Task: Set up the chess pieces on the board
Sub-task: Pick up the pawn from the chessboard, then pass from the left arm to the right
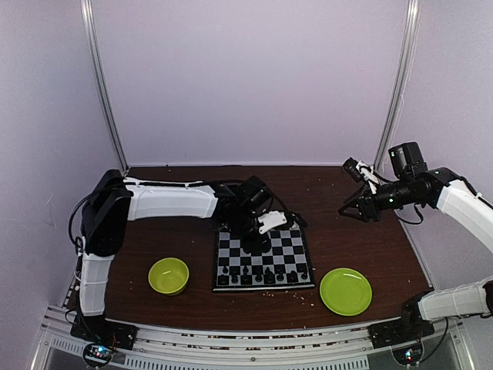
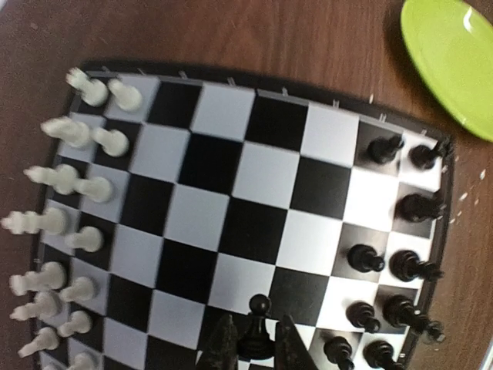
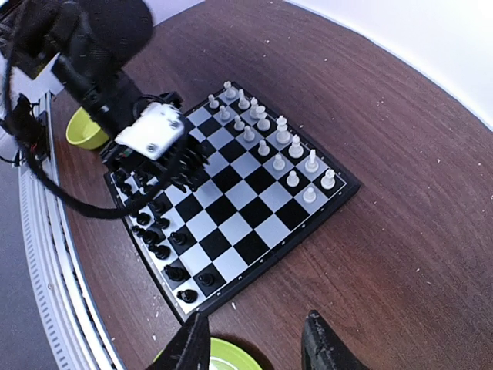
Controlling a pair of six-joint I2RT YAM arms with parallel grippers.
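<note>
On board [image 3: 246,216]: white pcs [image 3: 263,122] fill two far rows, black pcs [image 3: 162,251] the near rows. L gripper [image 2: 256,343] fingers narrow, pinching black pawn [image 2: 259,324] just ahead of black rows. R gripper [image 3: 258,347] fingers wide apart, above green plate [image 3: 235,356]. Green bowl [image 1: 169,275] sits left of board.
</note>
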